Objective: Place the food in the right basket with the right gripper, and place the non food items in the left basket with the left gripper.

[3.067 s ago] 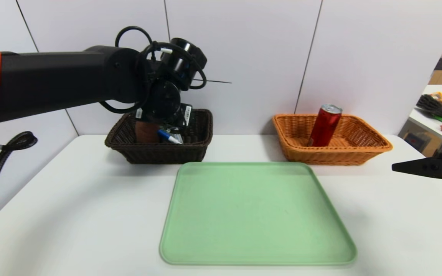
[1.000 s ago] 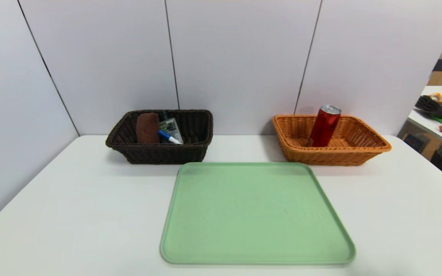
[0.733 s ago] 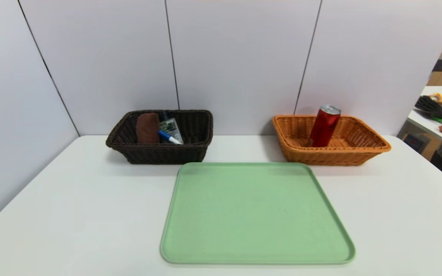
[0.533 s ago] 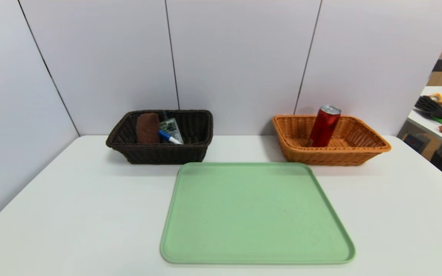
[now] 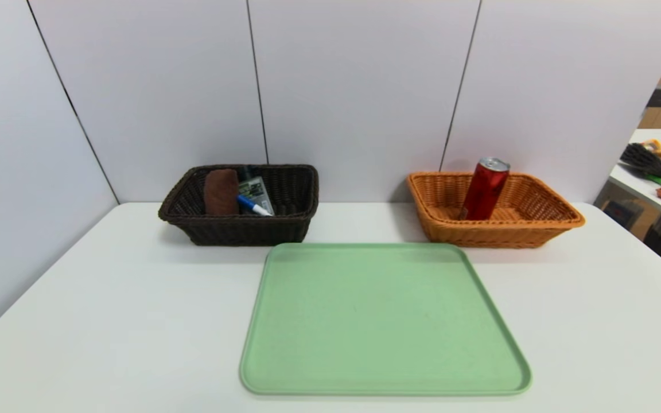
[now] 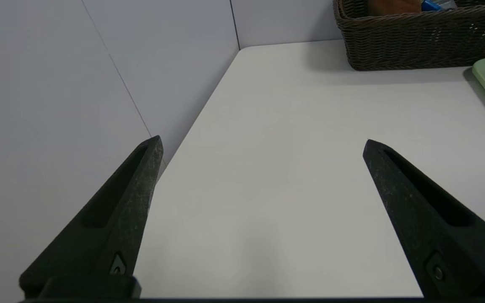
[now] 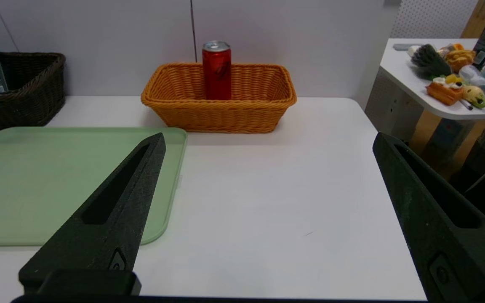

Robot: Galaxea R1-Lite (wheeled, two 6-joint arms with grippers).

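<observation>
I read it as done: the green tray [image 5: 385,318] is bare (nothing left to sort). The red can [image 5: 485,189] stands in the orange basket [image 5: 537,229] behind the tray, the towel [image 5: 221,191] and marker [image 5: 253,205] lie in the dark basket [image 5: 238,232]. Left gripper [image 6: 261,143] and right gripper [image 7: 267,141] both gape wide, holding nothing.

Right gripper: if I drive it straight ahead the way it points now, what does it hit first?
Probably the orange wicker basket, where the red can stands. The right gripper is open, pointing level over bare white table, with nothing nearer in line; whether it would clear the rim is unclear.

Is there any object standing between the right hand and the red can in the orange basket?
Only the basket's own near wall. The right hand is open above bare table, pointing at the red can, which stands upright inside the orange basket. The green tray lies off to the side.
</observation>
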